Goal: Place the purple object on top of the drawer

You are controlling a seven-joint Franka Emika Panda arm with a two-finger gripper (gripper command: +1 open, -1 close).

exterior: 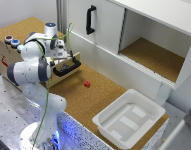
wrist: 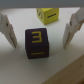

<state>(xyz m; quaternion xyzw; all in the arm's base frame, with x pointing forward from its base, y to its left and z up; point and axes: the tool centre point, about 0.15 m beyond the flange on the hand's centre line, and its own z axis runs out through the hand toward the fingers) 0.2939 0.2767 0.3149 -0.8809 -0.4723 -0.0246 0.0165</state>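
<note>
In the wrist view the end effector stands spread wide, its two pale fingers on either side of the purple object with a visible gap on each side, so neither finger touches it. The purple object is a dark cube with a yellow figure on its upper face and yellow marks along its front edge; it rests on a pale flat surface, upright and not tilted. Just beyond it in the same view lies a yellow cube with dark markings, near the purple one but apart from it. In the exterior view the white arm bends over the drawer, which is pulled out from its tan box unit and shows its black bar handle; the end effector itself is hidden behind the arm there (the purple object cannot be made out in this view). The cork top of the unit carries three small round items near its edge. On the cork table a small red block lies well apart from the drawer, and a white tray sits toward the exterior view's right. Behind stands a white cabinet with a vertical black handle.
</note>
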